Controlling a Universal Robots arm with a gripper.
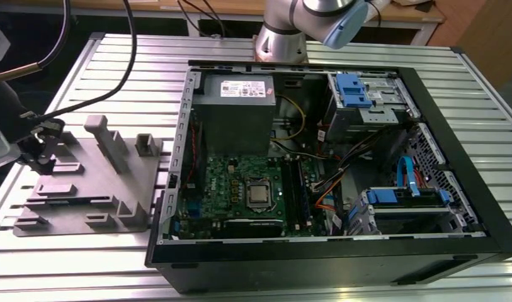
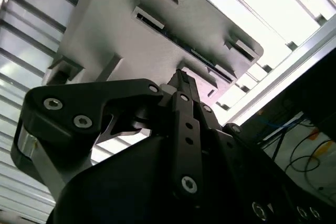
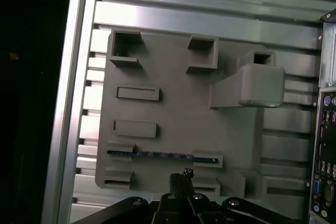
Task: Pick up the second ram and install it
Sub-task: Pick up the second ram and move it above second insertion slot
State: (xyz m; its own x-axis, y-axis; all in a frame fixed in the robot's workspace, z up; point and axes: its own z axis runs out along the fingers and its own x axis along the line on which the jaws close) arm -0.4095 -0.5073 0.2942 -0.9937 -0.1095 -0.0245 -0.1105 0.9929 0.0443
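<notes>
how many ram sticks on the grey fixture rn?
1. The second ram stands on edge in a slot of the grey fixture, just in front of the claw. The fixture's deeper pockets could hide another.

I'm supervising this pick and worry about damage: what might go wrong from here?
The claw looks shut near the second ram, which stands on edge in the grey fixture; descending so could strike the board. An off-centre grip might jam it in the fixture.

A lab: slotted aluminium table point(image 1: 238, 50), opened computer case point(image 1: 323, 270).
</notes>
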